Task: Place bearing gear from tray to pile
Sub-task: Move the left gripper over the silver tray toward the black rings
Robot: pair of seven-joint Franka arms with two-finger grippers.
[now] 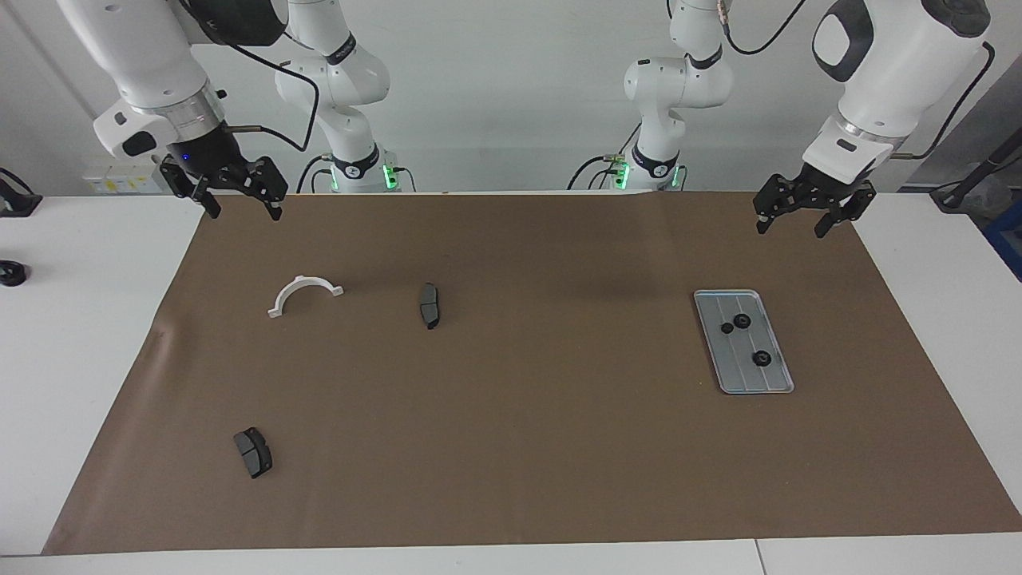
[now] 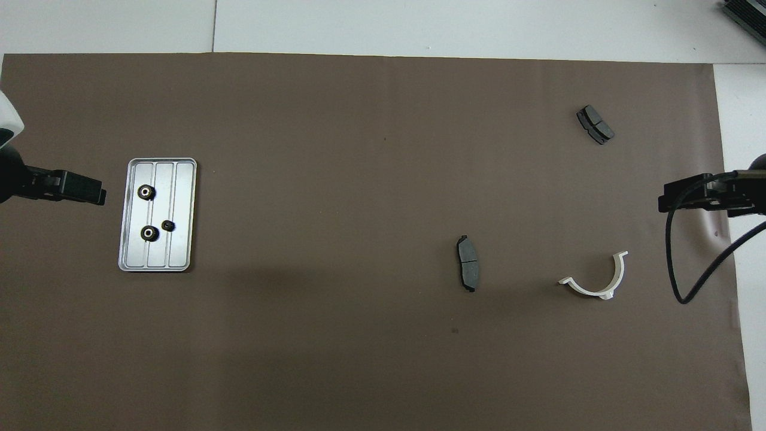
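Observation:
The silver-grey grooved tray (image 1: 736, 377) lies on the brown mat toward the left arm's end; it also shows in the overhead view (image 2: 181, 242). Three small black round gears lie in it: two larger ones (image 1: 742, 321) (image 1: 762, 358) and a smaller one (image 1: 727, 327). The pile's parts lie scattered toward the right arm's end: a white half-ring bracket (image 1: 303, 294) and two dark grey brake pads (image 1: 429, 306) (image 1: 253, 452). My left gripper (image 1: 790, 231) hangs open and empty in the air over the mat's edge beside the tray. My right gripper (image 1: 245, 214) hangs open and empty over the mat's edge.
The brown mat (image 1: 519, 415) covers most of the white table. A small black object (image 1: 11, 273) sits on the bare table past the right arm's end of the mat. A black cable (image 2: 697, 263) hangs from the right arm.

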